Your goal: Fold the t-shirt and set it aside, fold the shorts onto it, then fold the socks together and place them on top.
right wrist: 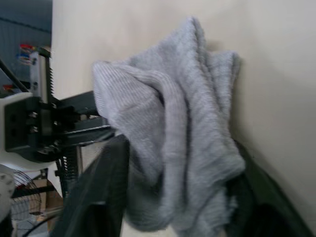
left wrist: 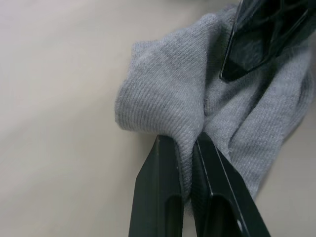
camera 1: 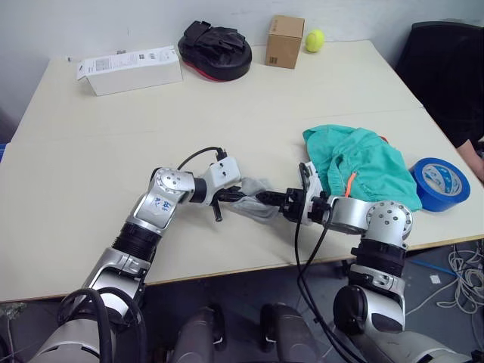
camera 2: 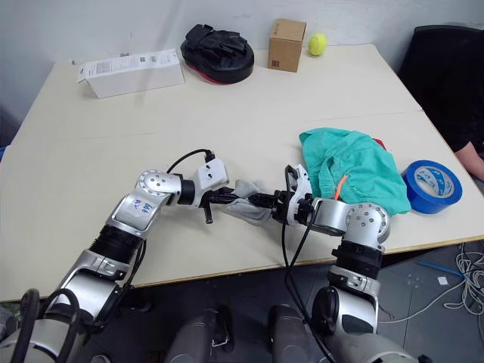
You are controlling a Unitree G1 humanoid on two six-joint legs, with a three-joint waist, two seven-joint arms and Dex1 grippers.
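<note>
The socks (camera 1: 258, 195) are a small grey bundle near the table's front edge, held by my left gripper. My left gripper (left wrist: 190, 150) comes from the left and is shut on a fold of the grey knit. My right gripper (camera 1: 266, 199) reaches in from the right, and its fingers (right wrist: 106, 192) are closing on the bulk of the socks (right wrist: 173, 138). The teal shorts (camera 1: 361, 162) lie crumpled just right of the socks, their orange drawstring showing. A red sliver of the t-shirt (camera 1: 384, 140) peeks out at the shorts' far edge; the rest is hidden under them.
A blue tape roll (camera 1: 440, 183) lies right of the shorts. At the back stand a white box (camera 1: 130, 69), a black bag (camera 1: 215, 49), a cardboard box (camera 1: 285, 41) and a tennis ball (camera 1: 314, 39). A black chair (camera 1: 446, 68) and a person's hand (camera 1: 475, 155) are at the right.
</note>
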